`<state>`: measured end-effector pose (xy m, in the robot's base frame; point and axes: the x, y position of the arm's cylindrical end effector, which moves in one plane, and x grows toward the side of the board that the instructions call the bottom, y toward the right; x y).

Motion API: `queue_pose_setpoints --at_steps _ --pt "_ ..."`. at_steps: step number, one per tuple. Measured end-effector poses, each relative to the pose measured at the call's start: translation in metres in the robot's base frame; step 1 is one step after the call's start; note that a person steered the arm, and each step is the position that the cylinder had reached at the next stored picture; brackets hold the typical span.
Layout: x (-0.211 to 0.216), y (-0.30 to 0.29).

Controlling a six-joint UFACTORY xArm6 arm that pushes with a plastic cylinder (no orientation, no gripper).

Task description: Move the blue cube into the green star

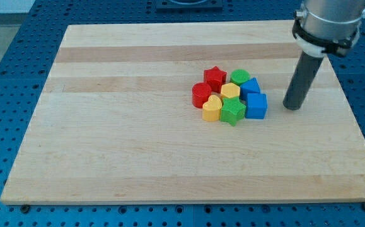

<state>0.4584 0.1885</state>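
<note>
The blue cube [256, 106] sits on the wooden board at the right end of a tight cluster of blocks. The green star [232, 111] lies just to its left, and the two look to be touching. My tip [292, 106] rests on the board to the right of the blue cube, a short gap away from it, at about the same height in the view.
The cluster also holds a second blue block [250, 86], a green round block [239, 77], a red star [215, 77], a red round block [201, 94], a yellow hexagon [230, 91] and a yellow heart-like block [212, 109]. The board's right edge [352, 107] is near the rod.
</note>
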Motion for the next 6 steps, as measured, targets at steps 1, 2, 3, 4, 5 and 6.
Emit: queue_pose_setpoints --at_steps 1,2,3,4,5,6 --pt "0.003 -0.002" --pt "0.003 -0.019" --pt "0.001 -0.041" --pt "-0.003 -0.045" --pt "-0.006 -0.045" --pt "0.0 -0.038"
